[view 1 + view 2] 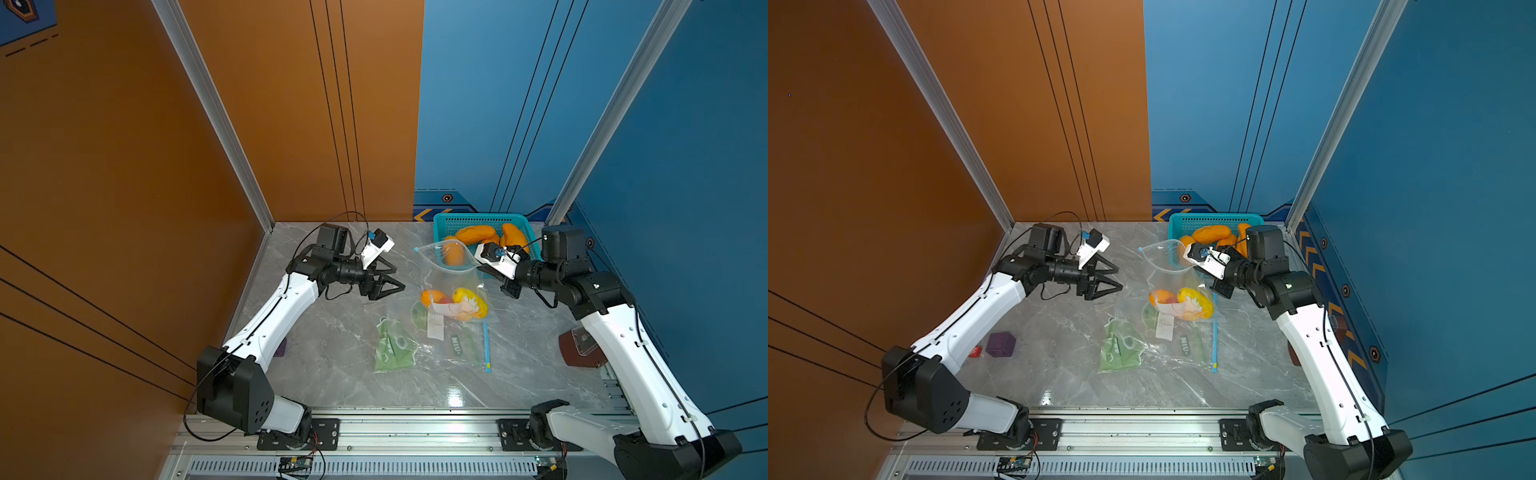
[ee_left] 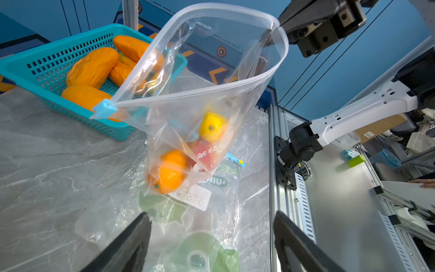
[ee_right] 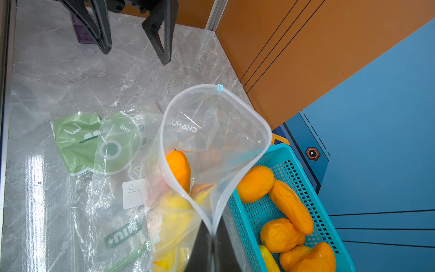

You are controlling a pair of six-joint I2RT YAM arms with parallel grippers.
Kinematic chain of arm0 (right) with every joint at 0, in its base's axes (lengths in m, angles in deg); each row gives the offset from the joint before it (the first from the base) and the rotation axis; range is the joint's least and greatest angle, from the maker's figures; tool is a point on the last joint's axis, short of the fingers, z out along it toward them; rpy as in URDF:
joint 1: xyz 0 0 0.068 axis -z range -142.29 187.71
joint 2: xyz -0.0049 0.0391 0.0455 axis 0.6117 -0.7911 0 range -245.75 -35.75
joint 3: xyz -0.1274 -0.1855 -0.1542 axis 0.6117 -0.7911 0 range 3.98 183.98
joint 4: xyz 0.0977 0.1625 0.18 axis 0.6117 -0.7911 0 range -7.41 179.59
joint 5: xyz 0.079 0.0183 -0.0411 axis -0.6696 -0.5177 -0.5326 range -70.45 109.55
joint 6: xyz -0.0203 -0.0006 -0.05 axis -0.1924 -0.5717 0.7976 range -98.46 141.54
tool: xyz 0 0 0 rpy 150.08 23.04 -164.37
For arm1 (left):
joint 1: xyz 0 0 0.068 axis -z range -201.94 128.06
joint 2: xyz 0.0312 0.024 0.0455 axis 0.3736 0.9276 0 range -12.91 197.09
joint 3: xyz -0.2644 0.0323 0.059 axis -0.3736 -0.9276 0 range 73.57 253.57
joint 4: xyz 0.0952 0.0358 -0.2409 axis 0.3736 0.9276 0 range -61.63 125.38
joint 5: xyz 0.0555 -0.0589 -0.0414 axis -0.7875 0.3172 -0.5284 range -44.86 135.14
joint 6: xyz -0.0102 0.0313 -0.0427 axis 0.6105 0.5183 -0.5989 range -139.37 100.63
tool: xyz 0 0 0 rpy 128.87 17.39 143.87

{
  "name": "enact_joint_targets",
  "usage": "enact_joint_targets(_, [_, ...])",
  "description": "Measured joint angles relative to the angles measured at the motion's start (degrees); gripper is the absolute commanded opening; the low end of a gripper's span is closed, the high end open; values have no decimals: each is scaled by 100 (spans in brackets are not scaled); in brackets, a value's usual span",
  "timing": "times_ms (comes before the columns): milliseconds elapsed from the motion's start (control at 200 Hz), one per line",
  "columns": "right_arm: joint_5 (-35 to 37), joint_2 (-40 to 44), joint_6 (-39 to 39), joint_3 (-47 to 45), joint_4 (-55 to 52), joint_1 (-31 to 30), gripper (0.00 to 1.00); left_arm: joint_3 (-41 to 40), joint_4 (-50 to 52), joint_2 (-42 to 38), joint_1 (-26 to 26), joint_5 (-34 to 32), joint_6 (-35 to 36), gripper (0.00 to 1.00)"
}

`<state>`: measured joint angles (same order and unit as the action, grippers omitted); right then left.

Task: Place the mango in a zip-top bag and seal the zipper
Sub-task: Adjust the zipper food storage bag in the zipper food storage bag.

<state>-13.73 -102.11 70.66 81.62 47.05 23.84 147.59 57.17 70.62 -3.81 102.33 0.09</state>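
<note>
A clear zip-top bag hangs upright with its mouth wide open; the blue slider sits at one end of the rim. My right gripper is shut on the rim's other end, also visible in both top views. At the bag's bottom lies an orange mango beside a yellow fruit and something red. My left gripper is open and empty, hovering left of the bag and apart from it.
A teal basket with several orange mangoes stands at the back, right behind the bag. Flat bags with green print lie on the marble table. A purple cube sits near the left arm.
</note>
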Motion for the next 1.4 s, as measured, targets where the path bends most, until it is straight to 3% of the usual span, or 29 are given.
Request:
enact_joint_targets(70, [-48, 0, 0, -2, 0, 0, 0, 13, -144, 157, 28, -42, 96, 100])
enact_joint_targets(465, [-153, 0, 4, -122, -2, 0, 0, 1528, -439, 2015, 179, -120, 153, 98])
enact_joint_targets(906, [-153, -11, 17, -149, -2, 2, 0, 2535, -533, 2583, 476, 341, 472, 98])
enact_joint_targets(1046, [-153, -17, 17, -151, 0, 2, 0, 2776, -525, 2911, 520, 404, 437, 88])
enact_joint_targets(1241, [-151, -17, 17, -160, 4, 2, 0, 3067, -505, 3185, 514, 509, 238, 45])
enact_joint_targets(1401, [-149, -17, 17, -166, 2, 7, 0, 3322, -505, 3276, 514, 590, 125, 31])
